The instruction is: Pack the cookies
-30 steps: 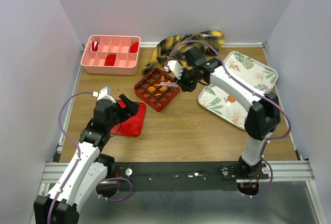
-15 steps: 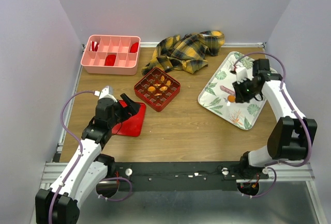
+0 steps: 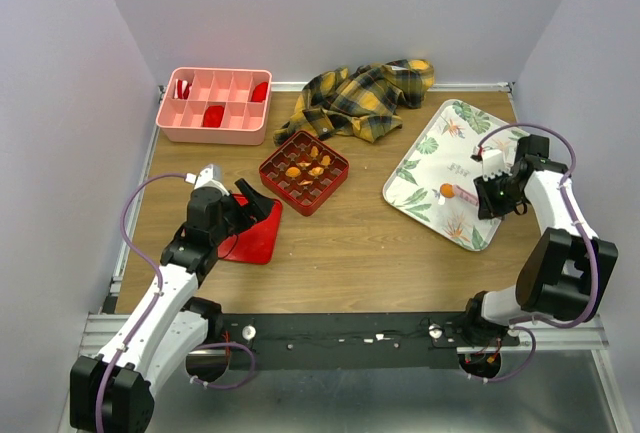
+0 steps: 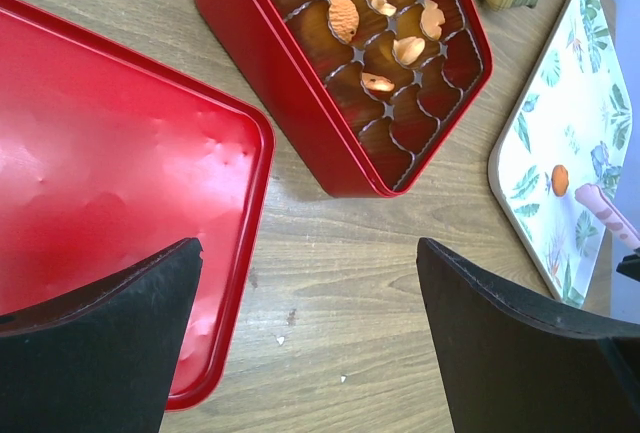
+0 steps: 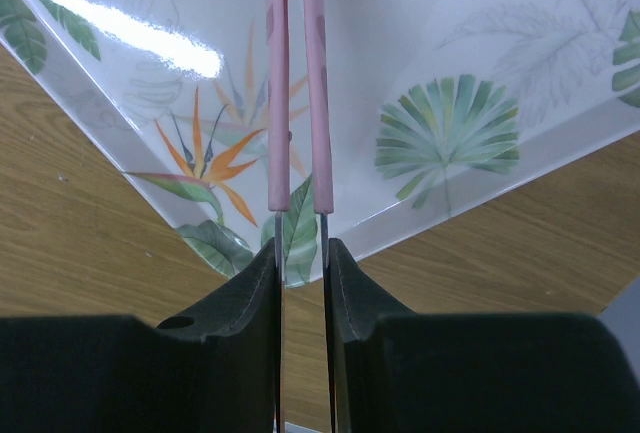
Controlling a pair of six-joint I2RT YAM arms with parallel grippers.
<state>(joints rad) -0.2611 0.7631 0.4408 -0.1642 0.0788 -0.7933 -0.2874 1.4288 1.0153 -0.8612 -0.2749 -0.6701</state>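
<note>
Top external view: several small orange cookies (image 3: 305, 170) are seen in the cells of the red gridded box (image 3: 285, 185) at the middle of the worktop (image 3: 350, 243). One more cookie (image 3: 446, 191) is left flat on the leaf-printed tray (image 3: 470, 123) to the right. In the left wrist view the cookies (image 4: 343, 16) in the box (image 4: 300, 113) are shown leaning at different tilts in cells of the far half; being oval, they have long axes, which point in different directions.

The right fingers (image 5: 245, 298) are clenched on pink tongs (image 5: 295, 83). The tongs are held level over the tray (image 5: 480, 53), their long axis running leftward from the fingers towards the lone cookie, with the two arms pressed nearly together. Whether the tips touch that cookie cannot be told.

The left fingers (image 4: 100, 353) are spread wide with nothing between them, and are held above the edge of the red lid (image 4: 100, 173), just beside the box. A pink divided bin (image 3: 213, 105) and a yellow plaid cloth (image 3: 365, 93) are seen at the back.
</note>
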